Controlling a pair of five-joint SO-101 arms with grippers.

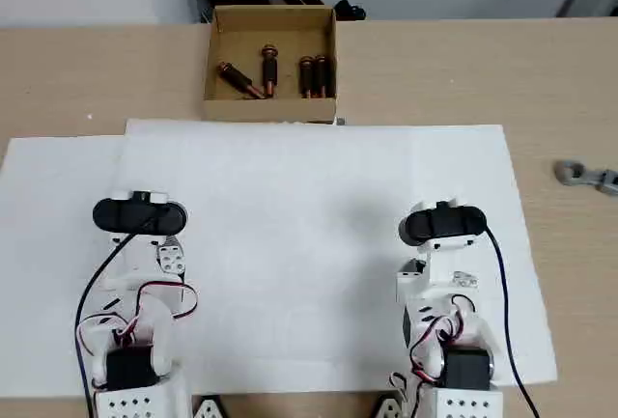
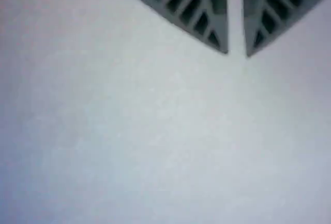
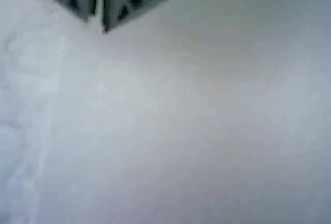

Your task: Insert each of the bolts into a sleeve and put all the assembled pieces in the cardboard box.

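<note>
**Both sets of fingers clenched and empty; four pieces lie in the box**

In the left wrist view the left fingers (image 2: 223, 43) are clenched with only a thin slit between them. They grip nothing, and their tips sit over white paper (image 2: 155, 141). The right fingers (image 3: 107, 21) are likewise pressed together and empty above the paper.

The high view adds two folded arms on the sheet, one near left (image 1: 140, 215) and one near right (image 1: 442, 223). It also shows the cardboard box (image 1: 270, 109) on the far part of the table (image 1: 58, 70).

Four assembled pieces lie inside the box. The left one (image 1: 238, 80) runs diagonally from far left to near right. The middle one (image 1: 269, 69) and the right pair (image 1: 307, 76) lie near-to-far. A small metal part (image 1: 584, 176) rests at the table's right edge.
</note>
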